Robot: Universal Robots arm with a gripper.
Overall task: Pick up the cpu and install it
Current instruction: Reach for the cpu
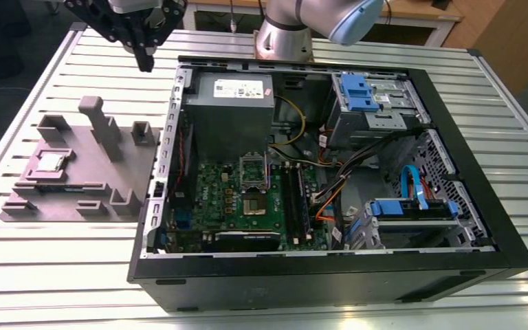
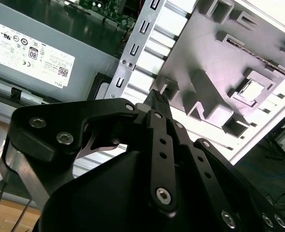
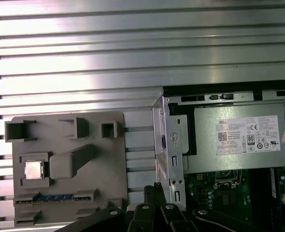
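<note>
Bench: a slatted aluminium bench (image 1: 53, 247) carries an open desktop computer case (image 1: 337, 278) lying on its side. Just beside it, on the exterior view's left, sits a grey moulded parts fixture (image 1: 108, 165).
Cpu: the cpu (image 1: 51, 162) lies flat in a square recess of the fixture, silvery top up and well apart from the case. Both wrist views show it seated there.
Fingers: the black fingers (image 1: 145, 62) hang tips down above the bench near the case's far corner, close to the grey power supply (image 1: 232, 103). Their tips meet with nothing between them, and they touch neither fixture nor case.
Socket: on the green motherboard (image 1: 204, 199) the cpu socket (image 1: 253, 205) appears empty, with its metal bracket seemingly swung up.
Progress: judged from these views, the job stands at its very start. The chip is not yet picked up and the socket is unfilled, so both the pick and the installation are left to do.
Room: the arm's silver base (image 1: 282, 38) rises at the bench's far edge. Wooden furniture (image 1: 511, 41) stands beyond it on the exterior view's right, and dark floor surrounds the bench.
</note>
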